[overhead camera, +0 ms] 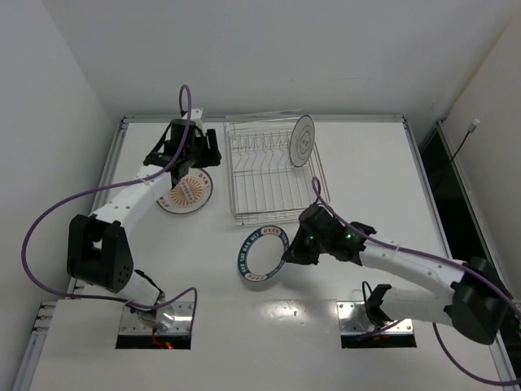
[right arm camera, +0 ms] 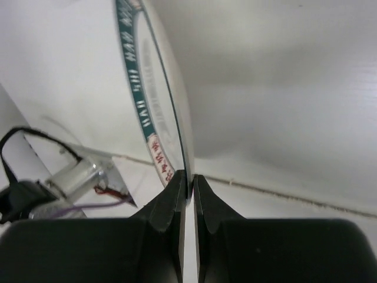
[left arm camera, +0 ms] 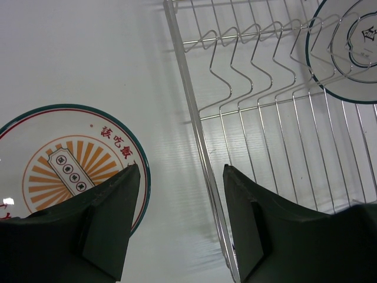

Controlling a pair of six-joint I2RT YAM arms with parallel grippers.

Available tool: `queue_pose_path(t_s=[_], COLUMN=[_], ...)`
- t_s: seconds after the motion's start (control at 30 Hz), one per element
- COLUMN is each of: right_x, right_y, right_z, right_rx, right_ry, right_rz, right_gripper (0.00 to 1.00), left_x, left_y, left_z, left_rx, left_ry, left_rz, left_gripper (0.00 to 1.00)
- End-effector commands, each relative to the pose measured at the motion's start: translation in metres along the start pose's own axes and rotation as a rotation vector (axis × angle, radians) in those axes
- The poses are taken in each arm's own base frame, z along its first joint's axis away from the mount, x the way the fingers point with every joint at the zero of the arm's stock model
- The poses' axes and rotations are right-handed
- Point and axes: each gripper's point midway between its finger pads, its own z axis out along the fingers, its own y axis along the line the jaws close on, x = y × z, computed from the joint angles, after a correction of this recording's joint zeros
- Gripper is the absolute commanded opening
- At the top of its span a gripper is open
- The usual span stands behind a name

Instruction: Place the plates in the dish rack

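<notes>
Right claw [right arm camera: 188, 187] is clenched on the rim of the teal-lettered plate [overhead camera: 262, 254], which is above the surface [overhead camera: 391, 187] just on the near side of the dish rack [overhead camera: 273, 175]. Left claw [left arm camera: 181, 206] is released, above the gap between the sunburst plate [left arm camera: 65, 171] and the rack's left edge. The ringed white plate [overhead camera: 302, 140] stands upright in the rack's far-right tines.

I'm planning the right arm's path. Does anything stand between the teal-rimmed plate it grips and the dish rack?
Nothing visible does. Only bare table lies between the teal-rimmed plate, pinched in the right gripper, and the dish rack. The one racked plate stands at the rack's far right corner.
</notes>
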Motion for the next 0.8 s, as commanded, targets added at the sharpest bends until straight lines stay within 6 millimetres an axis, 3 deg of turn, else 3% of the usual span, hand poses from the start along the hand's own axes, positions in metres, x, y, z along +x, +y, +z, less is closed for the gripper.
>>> queue_pose_path(t_s=[0.0,0.03,0.07,0.1,0.13,0.2,0.23,0.27,0.3,0.33,0.4,0.43,0.5,0.6,0.63,0.7,0.77], right_x=[-0.026,-0.025,-0.033,-0.044,-0.051,-0.065,-0.076,-0.083,-0.104,-0.117,-0.153,-0.167,-0.200,-0.247,-0.262,-0.289,-0.319], right_y=[0.034,0.023,0.046,0.047,0.057,0.067,0.089,0.085,0.083,0.095,0.102,0.119,0.126,0.146,0.149,0.160,0.153], right_z=[-0.047,-0.057,-0.078,-0.088,-0.112,-0.134,-0.160,-0.170,-0.179,-0.209,-0.228,-0.253,-0.269,-0.264,-0.250,-0.241,-0.233], right_rx=[-0.034,0.041,0.012,0.045,0.043,0.054,0.004,0.053,0.133,0.145,0.285,0.277,0.392,0.536,0.596,0.583,0.605], right_ry=[-0.132,-0.131,-0.173,-0.230,-0.266,-0.340,-0.396,-0.417,-0.495,-0.564,-0.706,-0.780,-0.902,-1.004,-0.991,-1.024,-1.014], right_rz=[-0.179,-0.221,-0.259,-0.303,-0.316,-0.373,-0.380,-0.395,-0.418,-0.424,-0.477,-0.477,-0.481,-0.516,-0.569,-0.550,-0.540], right_gripper=[0.00,0.00,0.00,0.00,0.00,0.00,0.00,0.00,0.00,0.00,0.00,0.00,0.00,0.00,0.00,0.00,0.00], left_x=[-0.020,-0.022,-0.023,-0.023,-0.025,-0.026,-0.027,-0.027,-0.027,-0.028,-0.029,-0.028,-0.028,-0.027,-0.027,-0.027,-0.024], left_y=[-0.006,-0.007,-0.007,-0.007,-0.008,-0.006,-0.004,-0.002,0.000,0.001,0.003,0.006,0.008,0.010,0.012,0.012,0.016], left_z=[-0.013,-0.016,-0.016,-0.016,-0.019,-0.019,-0.019,-0.019,-0.019,-0.019,-0.019,-0.020,-0.021,-0.022,-0.022,-0.022,-0.021], left_rx=[0.021,0.023,0.023,0.023,0.026,0.014,0.001,-0.008,-0.017,-0.026,-0.039,-0.051,-0.063,-0.072,-0.083,-0.084,-0.099], left_ry=[-0.069,-0.078,-0.078,-0.078,-0.087,-0.090,-0.094,-0.097,-0.099,-0.102,-0.106,-0.109,-0.113,-0.114,-0.117,-0.117,-0.112], left_rz=[-0.001,-0.001,-0.001,-0.001,-0.001,-0.002,-0.002,-0.003,-0.003,-0.004,-0.004,-0.005,-0.005,-0.006,-0.006,-0.006,-0.006], left_gripper=[0.56,0.56,0.56,0.56,0.56,0.56,0.56,0.56,0.56,0.56,0.56,0.56,0.56,0.56,0.56,0.56,0.56])
